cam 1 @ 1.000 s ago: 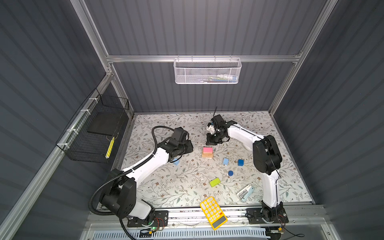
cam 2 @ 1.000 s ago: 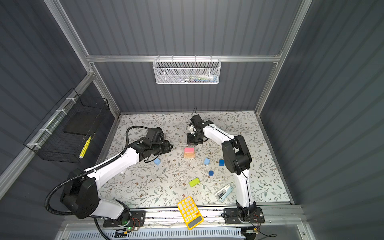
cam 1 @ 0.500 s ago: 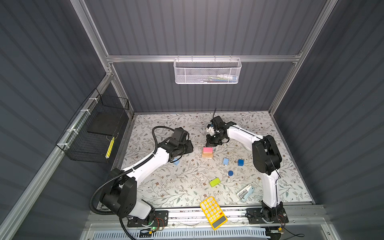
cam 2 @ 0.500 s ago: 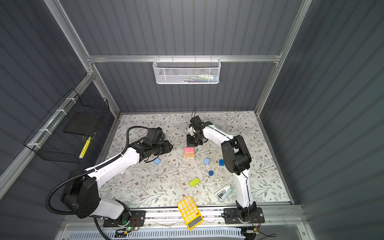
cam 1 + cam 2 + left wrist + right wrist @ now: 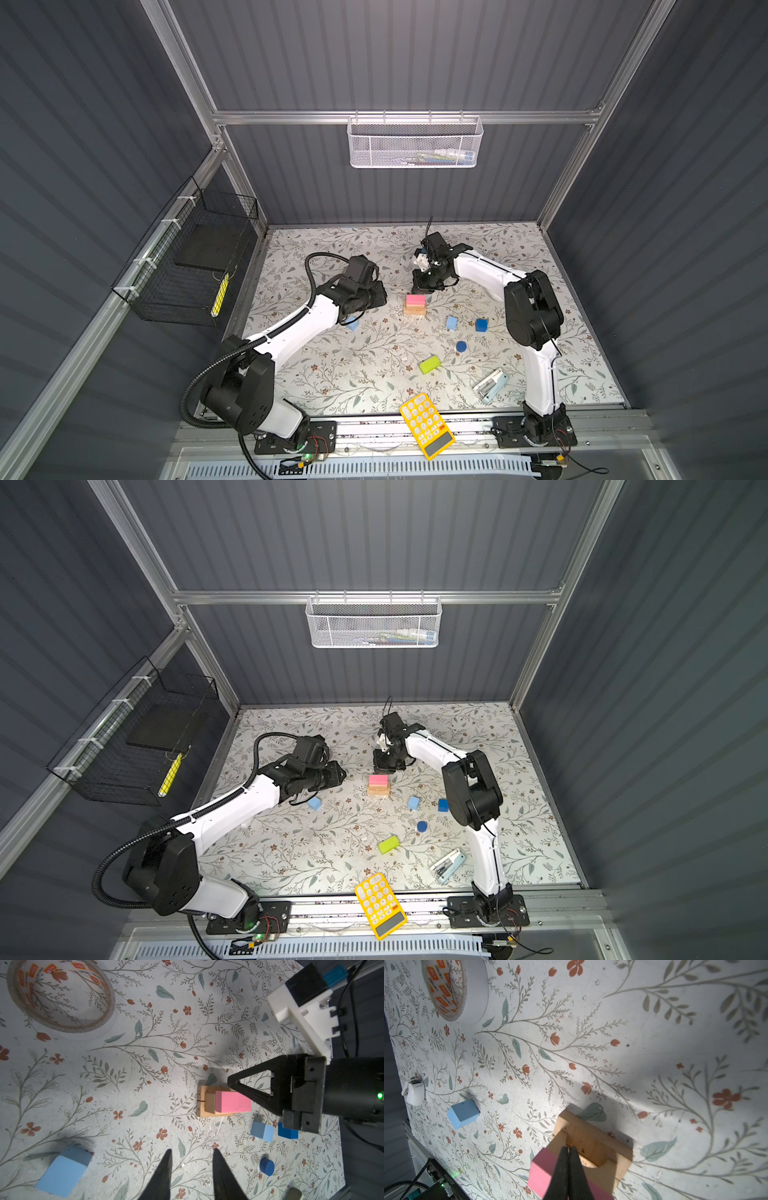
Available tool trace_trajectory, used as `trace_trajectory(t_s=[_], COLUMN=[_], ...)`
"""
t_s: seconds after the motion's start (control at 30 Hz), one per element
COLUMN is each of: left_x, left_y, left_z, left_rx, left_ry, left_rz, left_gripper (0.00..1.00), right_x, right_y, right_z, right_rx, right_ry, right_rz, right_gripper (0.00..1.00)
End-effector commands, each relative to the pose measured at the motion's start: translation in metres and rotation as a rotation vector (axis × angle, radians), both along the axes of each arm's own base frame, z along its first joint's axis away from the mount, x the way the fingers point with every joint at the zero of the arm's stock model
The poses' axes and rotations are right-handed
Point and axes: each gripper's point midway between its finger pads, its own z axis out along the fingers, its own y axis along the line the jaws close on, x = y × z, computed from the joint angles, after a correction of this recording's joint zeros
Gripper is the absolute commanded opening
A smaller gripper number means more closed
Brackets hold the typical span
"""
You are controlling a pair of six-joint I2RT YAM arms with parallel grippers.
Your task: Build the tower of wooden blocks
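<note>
Pausing at the half-built tower, hardly shifting either arm since a second ago.

Holding the left gripper partly spread and empty over the table left of centre, near one light-blue cube. Leaving the tower standing about the table's middle, with the pink bar lying on the tan bars. Keeping the right gripper pressed together on nothing at the far side of the pink bar, without showing whether touching it or not. Still leaving the second light-blue cube, dark-blue cube, dark-blue cylinder and green bar loose, scattered from the tower toward the near and right edges. Probably finishing the pink placement, with the next pick, likely a light-blue cube, not yet starting.
</note>
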Motion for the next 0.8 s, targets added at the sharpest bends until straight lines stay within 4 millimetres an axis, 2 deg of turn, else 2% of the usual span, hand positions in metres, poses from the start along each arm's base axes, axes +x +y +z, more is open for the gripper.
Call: trace_trajectory(t_s=[0.0, 0.77], left_x=[0.0025, 0.0025], left_y=[-0.0017, -0.0029], left_z=[0.0003, -0.0018], left_rx=[-0.007, -0.008], left_ry=[0.002, 0.009], left_rz=[-0.01, -0.014], left_gripper=[0.33, 0.33], right_x=[-0.0042, -0.0027], right_y=[-0.0018, -0.0034], right_z=[0.0022, 0.005], right_rx=[-0.01, -0.018], right_ry=[0.001, -0.013], right_rz=[-0.005, -0.014], right_gripper=[0.0, 0.0])
